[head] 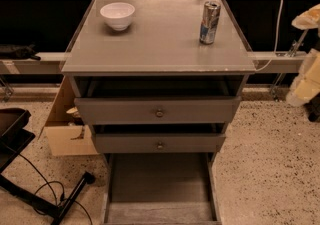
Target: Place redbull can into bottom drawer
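Observation:
The redbull can (210, 22) stands upright on the grey cabinet top (160, 44), near its back right corner. The bottom drawer (160, 184) is pulled far out at the foot of the cabinet, and its flat grey floor is bare. My gripper (306, 69) is a cream-coloured shape at the right edge of the view. It is off the cabinet, to the right of the can and higher than it, and touches nothing.
A white bowl (118, 15) sits at the back left of the top. The two upper drawers (159, 113) with round knobs stand slightly open. A cardboard box (65, 129) sits left of the cabinet. A black stand and cables (30, 189) lie on the floor at left. A rail runs behind.

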Available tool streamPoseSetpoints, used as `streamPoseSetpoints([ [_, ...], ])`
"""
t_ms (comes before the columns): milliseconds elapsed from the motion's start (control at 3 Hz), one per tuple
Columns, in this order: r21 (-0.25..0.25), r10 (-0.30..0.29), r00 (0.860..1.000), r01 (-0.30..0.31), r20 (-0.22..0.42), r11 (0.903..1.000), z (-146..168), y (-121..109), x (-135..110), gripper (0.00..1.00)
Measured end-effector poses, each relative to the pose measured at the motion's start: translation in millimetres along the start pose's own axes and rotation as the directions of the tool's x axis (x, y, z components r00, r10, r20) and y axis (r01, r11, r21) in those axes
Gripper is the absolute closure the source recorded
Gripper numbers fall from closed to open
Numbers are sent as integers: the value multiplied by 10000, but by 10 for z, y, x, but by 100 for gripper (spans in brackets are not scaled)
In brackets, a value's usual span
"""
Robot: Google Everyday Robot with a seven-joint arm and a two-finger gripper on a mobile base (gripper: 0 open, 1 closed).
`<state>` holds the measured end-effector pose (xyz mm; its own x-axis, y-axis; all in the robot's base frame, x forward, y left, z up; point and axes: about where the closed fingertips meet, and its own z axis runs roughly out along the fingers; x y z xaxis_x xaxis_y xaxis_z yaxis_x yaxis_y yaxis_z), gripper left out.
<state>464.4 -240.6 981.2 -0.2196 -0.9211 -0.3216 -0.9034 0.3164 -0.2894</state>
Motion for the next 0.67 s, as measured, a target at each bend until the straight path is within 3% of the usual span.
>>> streamPoseSetpoints([
  [333, 188, 384, 9781, -431, 2044, 9989, 140, -535, -7, 0],
  [667, 322, 529, 9182, -712, 3926, 9969, 323, -1090, -122, 0],
])
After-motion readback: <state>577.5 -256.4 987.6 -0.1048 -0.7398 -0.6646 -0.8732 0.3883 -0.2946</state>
